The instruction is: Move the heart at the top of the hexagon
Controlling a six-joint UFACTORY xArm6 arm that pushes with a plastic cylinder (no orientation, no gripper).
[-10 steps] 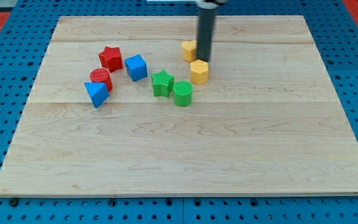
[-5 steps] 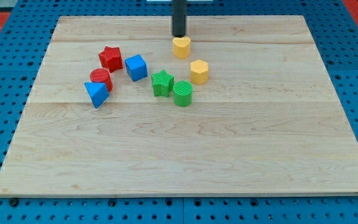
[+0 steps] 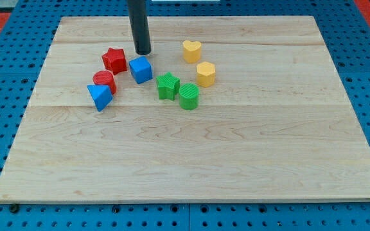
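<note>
A yellow heart (image 3: 192,51) lies in the upper middle of the wooden board (image 3: 236,154). A yellow hexagon (image 3: 205,74) lies just below it and slightly to the right, with a small gap between them. My tip (image 3: 143,52) stands on the board well to the left of the heart, just above the blue cube (image 3: 140,69) and to the right of the red star (image 3: 114,60). It touches neither yellow block.
A red cylinder (image 3: 104,81) and a blue triangle (image 3: 99,97) lie left of the cube. A green star (image 3: 167,85) and a green cylinder (image 3: 189,96) lie below and left of the hexagon. Blue pegboard surrounds the board.
My tip moved from beside the yellow blocks leftward, ending above the blue cube. The heart now shows uncovered above the hexagon and barely shifted.
</note>
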